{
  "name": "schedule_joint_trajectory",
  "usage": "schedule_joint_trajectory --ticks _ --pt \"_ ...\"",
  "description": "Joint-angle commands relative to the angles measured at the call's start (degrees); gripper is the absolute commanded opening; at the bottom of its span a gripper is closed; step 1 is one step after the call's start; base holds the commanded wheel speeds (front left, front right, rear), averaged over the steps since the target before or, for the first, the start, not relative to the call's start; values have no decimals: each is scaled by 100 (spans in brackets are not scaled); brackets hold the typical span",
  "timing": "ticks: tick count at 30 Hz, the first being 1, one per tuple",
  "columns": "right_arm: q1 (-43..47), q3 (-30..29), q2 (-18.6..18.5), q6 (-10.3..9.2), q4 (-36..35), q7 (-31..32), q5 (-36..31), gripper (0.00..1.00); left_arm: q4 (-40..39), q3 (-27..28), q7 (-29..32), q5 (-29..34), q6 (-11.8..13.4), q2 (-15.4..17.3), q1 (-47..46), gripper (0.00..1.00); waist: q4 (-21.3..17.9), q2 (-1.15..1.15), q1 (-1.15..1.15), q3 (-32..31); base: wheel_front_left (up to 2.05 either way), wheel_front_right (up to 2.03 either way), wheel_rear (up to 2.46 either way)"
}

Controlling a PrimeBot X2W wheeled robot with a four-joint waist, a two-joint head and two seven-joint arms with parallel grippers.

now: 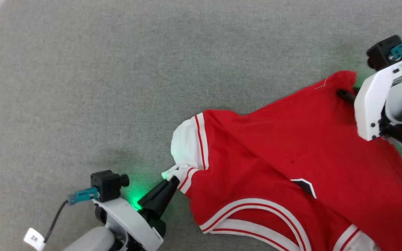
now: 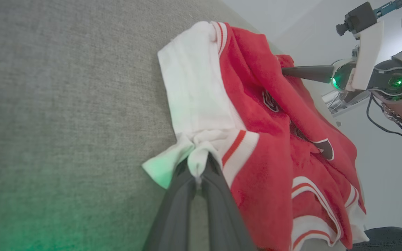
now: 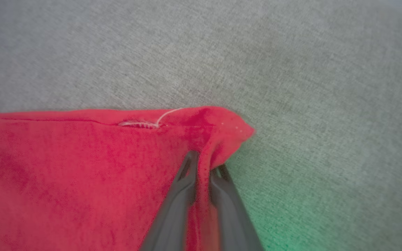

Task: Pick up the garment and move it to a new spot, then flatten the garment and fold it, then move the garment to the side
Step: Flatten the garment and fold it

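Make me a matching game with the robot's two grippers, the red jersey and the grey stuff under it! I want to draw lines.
Column one:
1. left gripper
2. right gripper
3. jersey
4. grey surface

Column two:
A. shut on a red corner
B. lies under everything
C. shut on a bunched white bit beside the striped trim
D. red with white sleeve ends, crumpled and not yet flat

Right pairs: 1-C, 2-A, 3-D, 4-B
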Motion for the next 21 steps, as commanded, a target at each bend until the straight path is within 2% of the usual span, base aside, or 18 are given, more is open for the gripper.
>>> schedule_joint_trajectory --ticks 1,6,10,13,21 --pt "124 133 77 4 147 -35 60 0 177 -6 22 -80 19 50 107 0 -62 0 0 -65 0 0 0" --pt "-285 -160 88 -1 503 -752 141 0 324 440 12 -391 20 171 -238 0 -222 0 0 -193 0 0 0" --pt "-628 -657 292 0 1086 -1308 -48 0 434 604 70 -451 17 131 -755 0 -382 0 0 -256 0 0 0" --pt "-1020 -1125 435 -1 1478 -1692 -138 0 638 740 227 -441 16 249 -1450 0 -522 0 0 -275 0 0 0" --pt "-2329 -2147 782 -3 2457 -2725 -651 0 1589 1361 452 -454 18 249 -3784 0 -868 0 0 -200 0 0 0"
